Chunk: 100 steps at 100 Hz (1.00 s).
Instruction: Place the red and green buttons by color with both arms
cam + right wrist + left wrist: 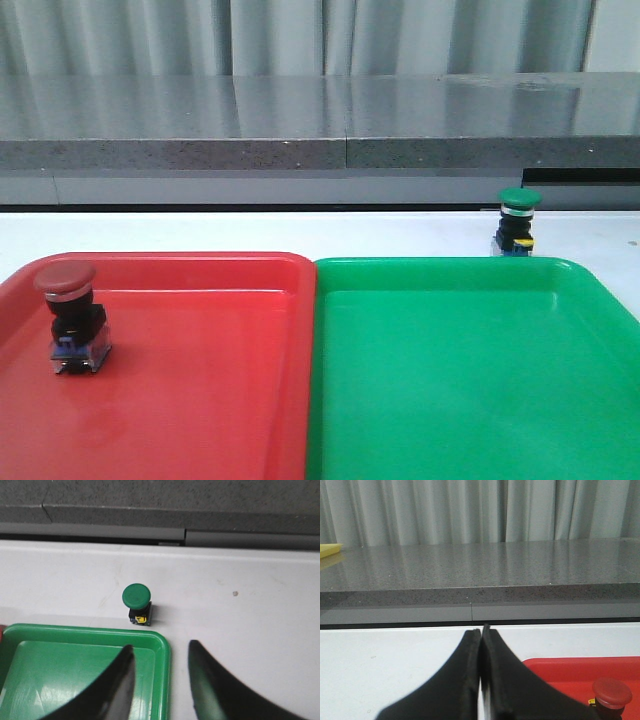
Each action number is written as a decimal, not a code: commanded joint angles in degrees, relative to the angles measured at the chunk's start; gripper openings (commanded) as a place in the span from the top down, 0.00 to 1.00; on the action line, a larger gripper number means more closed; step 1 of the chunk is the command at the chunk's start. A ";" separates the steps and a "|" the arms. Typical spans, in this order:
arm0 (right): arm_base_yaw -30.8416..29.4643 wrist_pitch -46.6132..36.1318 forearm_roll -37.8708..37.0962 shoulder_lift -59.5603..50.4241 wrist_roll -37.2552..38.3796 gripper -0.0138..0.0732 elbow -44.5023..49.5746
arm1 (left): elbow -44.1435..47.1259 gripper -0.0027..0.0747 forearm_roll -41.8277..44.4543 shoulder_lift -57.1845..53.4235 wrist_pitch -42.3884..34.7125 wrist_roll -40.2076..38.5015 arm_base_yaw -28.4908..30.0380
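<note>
The red button (68, 314) stands upright in the red tray (200, 400) at its far left; its cap also shows in the left wrist view (612, 691). The green button (517, 222) stands upright on the white table just behind the green tray (470, 380), outside it; it also shows in the right wrist view (137, 603). My left gripper (481, 630) is shut and empty, above the table left of the red tray (580, 672). My right gripper (160, 649) is open and empty, over the far right corner of the green tray (150, 639), short of the green button. Neither arm shows in the front view.
The two trays lie side by side, touching, on the white table (250, 232). A grey stone ledge (320, 120) runs along the back, with grey curtains behind it. A yellow object (329, 550) lies on the ledge at the far left.
</note>
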 commanded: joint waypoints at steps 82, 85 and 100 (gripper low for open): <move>1.47 26.75 6.62 45.57 -0.36 0.24 -43.23 | 0.73 0.99 -0.43 -1.85 -4.18 -0.27 -0.12; 1.47 26.90 6.62 46.48 -0.36 0.24 -43.65 | 0.73 0.99 -0.43 -1.85 -4.18 -0.27 -0.12; 1.47 27.01 6.62 49.92 -0.36 0.24 -45.20 | 0.73 0.99 -0.43 -1.85 -4.18 -0.27 -0.12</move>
